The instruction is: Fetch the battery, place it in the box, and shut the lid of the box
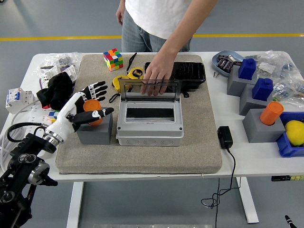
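Task at fetch stage. Left hand at orange battery seated in grey holder block; fingers spread around it, grasp not closed. Box empty, lid held upright by person's hand. Remaining: grasp, insert, close lid.

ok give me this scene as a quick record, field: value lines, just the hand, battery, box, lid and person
left hand: fingers spread around the orange battery, not closed on it
orange battery: upright on grey block
box: open, on the mat
lid: raised, clear
person's hand: resting on the lid's top edge
right hand: not in view
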Motion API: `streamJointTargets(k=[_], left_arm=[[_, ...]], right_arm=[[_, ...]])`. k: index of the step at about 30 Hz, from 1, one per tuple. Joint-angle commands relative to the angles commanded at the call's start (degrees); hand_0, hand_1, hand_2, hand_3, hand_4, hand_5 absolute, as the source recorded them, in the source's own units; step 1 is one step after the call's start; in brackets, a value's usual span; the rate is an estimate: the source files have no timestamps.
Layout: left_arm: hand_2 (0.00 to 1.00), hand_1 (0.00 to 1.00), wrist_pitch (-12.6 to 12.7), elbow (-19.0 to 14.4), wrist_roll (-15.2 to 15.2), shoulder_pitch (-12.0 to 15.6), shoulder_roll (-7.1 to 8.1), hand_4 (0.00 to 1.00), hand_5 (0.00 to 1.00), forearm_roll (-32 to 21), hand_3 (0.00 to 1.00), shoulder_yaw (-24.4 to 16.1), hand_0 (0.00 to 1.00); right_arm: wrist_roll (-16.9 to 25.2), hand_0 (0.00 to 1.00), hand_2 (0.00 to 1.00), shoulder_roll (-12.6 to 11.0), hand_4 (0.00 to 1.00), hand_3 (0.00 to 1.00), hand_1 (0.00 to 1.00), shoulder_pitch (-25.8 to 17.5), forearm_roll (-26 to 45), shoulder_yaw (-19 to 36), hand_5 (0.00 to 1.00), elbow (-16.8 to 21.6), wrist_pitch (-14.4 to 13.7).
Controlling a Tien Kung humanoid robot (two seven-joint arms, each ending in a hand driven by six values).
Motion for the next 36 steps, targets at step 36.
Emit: streamJointTargets(k=[36], left_arm=[[0.724, 0.797, 3.91, 0.30, -0.48, 0.06, -0.15, 0.998, 0.037, 4.18, 0.791, -0.98, 0.722]], right_arm=[[-0.01, 0.865, 0.803, -0.12, 0.998, 0.824, 0.848, 0.16, 0.07, 0.49, 0.998, 0.02, 0.03]])
